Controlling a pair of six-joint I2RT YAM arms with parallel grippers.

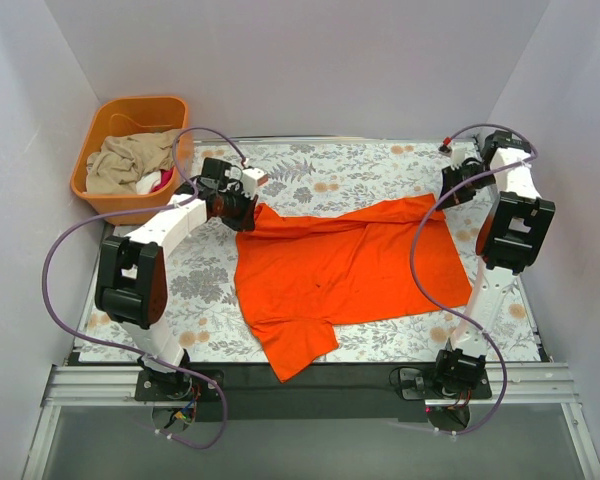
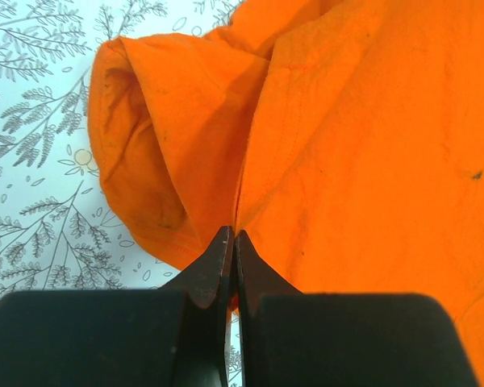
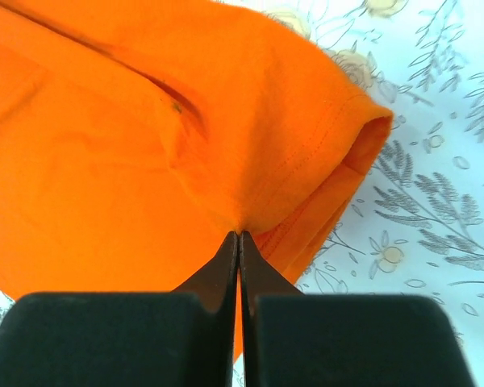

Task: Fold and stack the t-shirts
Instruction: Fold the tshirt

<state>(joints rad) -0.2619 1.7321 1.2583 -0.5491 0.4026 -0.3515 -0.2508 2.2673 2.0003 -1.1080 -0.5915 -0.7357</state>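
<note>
Here, the left gripper is clamped shut on the orange-red t-shirt beside a sleeve opening, and the right gripper is pinched together on a hemmed far-right corner. The shirt is spread over the floral tablecloth, with an orange tub of clothes at the far left.

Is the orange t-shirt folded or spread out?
Spread out: the orange t-shirt lies open on the tablecloth, one sleeve toward the near edge; left gripper and right gripper pinch its far corners.
</note>
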